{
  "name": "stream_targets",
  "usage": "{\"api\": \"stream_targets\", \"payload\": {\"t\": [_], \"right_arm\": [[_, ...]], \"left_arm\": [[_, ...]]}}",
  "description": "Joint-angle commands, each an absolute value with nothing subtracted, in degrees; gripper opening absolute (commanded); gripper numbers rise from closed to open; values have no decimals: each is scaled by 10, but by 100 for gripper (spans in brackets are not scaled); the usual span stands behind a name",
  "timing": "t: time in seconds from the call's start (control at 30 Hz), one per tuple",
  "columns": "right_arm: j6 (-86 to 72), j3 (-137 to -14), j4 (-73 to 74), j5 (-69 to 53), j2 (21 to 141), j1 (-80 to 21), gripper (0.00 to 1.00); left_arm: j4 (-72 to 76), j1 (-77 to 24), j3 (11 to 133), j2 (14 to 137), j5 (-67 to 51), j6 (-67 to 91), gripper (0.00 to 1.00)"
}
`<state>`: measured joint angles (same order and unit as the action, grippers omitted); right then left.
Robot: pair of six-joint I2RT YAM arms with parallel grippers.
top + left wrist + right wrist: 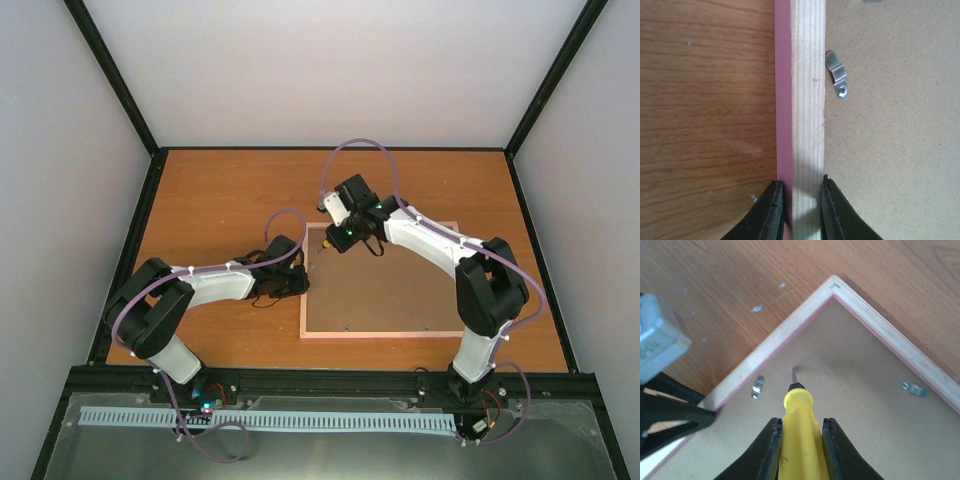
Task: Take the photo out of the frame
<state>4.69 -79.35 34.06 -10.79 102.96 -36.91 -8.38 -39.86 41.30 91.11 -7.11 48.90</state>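
Observation:
The pink frame (380,335) lies face down on the table, its brown backing board (390,290) up. The photo is hidden under the board. My left gripper (298,281) is shut on the frame's left rail; in the left wrist view (800,200) its fingers press both sides of the pale wood and pink edge (807,100). My right gripper (342,238) is shut on a yellow screwdriver (798,405), its tip touching the board (855,405) near the far left corner, a little right of a metal clip (757,387).
A metal clip (837,75) is screwed to the board by the left rail. Another clip (914,388) sits near the far rail. The wooden table (230,190) has black posts and grey walls around it. White specks lie on the table (757,308).

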Motion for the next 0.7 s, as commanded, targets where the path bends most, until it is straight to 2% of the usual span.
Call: {"api": "stream_targets", "payload": {"t": [0.0, 0.37, 0.57, 0.63, 0.67], "right_arm": [[75, -770, 378, -67, 981, -365, 3], [126, -717, 396, -115, 898, -360, 3], [150, -688, 408, -141, 854, -344, 3], [158, -677, 405, -140, 839, -340, 3], [159, -671, 402, -136, 833, -337, 3]], "left_arm": [[-103, -403, 410, 927, -88, 488, 1], [-164, -396, 474, 945, -35, 416, 1], [-193, -345, 507, 963, -30, 356, 1], [-199, -324, 522, 969, -30, 332, 6], [-206, -319, 531, 973, -24, 321, 12]]}}
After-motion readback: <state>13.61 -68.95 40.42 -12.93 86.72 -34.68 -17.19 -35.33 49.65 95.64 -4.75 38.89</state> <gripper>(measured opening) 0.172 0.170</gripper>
